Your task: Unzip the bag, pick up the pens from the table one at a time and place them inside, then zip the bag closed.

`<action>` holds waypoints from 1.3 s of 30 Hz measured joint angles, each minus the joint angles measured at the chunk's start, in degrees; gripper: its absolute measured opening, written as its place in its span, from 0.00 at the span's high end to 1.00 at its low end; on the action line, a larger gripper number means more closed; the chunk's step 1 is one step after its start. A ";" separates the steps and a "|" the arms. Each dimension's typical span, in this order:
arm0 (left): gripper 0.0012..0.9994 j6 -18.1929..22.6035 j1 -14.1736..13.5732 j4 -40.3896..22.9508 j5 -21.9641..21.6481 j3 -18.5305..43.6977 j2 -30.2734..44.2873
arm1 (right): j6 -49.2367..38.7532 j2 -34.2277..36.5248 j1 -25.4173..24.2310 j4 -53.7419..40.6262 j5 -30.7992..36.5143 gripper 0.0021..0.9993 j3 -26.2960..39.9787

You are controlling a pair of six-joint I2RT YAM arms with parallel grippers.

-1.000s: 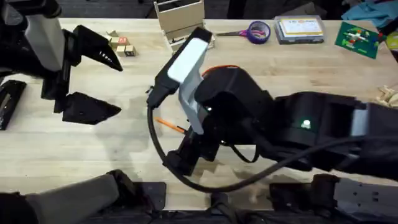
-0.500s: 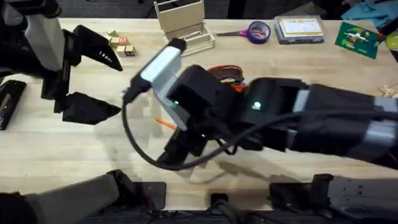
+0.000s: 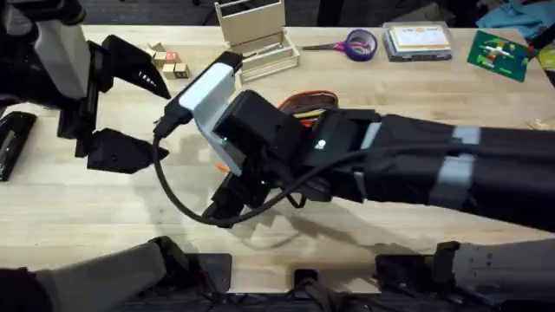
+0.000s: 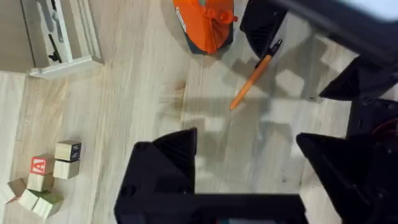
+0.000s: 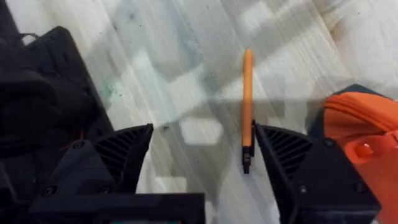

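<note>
Right gripper [image 5: 202, 155] hangs spread wide above the table [image 3: 78, 208] at centre frame, holding nothing — orange pen [image 5: 247, 106] lies flat between its fingers, beside the bag [image 5: 357, 134]. Left gripper [image 3: 139, 113], at left of frame, also gapes wide and empty.

pen [image 5: 247, 106] on table [image 5: 186, 74] | beside bag [image 5: 354, 134] | between right fingers [image 5: 292, 168]

Evenly and brightly lit from above, with soft blurred shadows cast on the pale table [image 3: 104, 208] beneath the arms, faint patchy reflections across the wood grain in both wrist views, near end effector fingers [image 5: 106, 168] dark and slightly out of focus, overhead corners dim.
</note>
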 joint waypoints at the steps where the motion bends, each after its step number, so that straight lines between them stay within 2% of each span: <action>1: 0.01 0.00 0.00 0.00 0.00 0.00 0.00 | 0.00 0.49 0.00 0.06 0.43 0.00 0.04; 18: 0.01 0.12 0.00 0.00 0.00 0.00 0.01 | 0.21 10.89 -0.09 3.08 7.75 0.00 0.13; 25: 0.01 0.17 -0.01 0.00 0.02 0.02 0.00 | 0.22 11.73 -0.02 2.82 8.76 0.03 1.14; 27: 0.01 0.17 0.00 0.00 0.02 0.02 0.00 | 0.20 11.77 -0.05 2.84 9.19 0.11 1.14; 31: 0.01 0.17 -0.01 0.00 0.04 0.02 0.01 | 0.26 11.98 -0.61 3.00 10.63 0.48 1.22; 34: 0.01 0.17 -0.01 0.00 0.04 0.02 0.02 | 0.39 11.97 -0.79 2.99 11.05 0.68 1.22; 39: 0.01 0.17 0.00 0.00 0.04 0.02 0.00 | 0.43 11.98 -0.79 3.09 11.63 0.90 1.26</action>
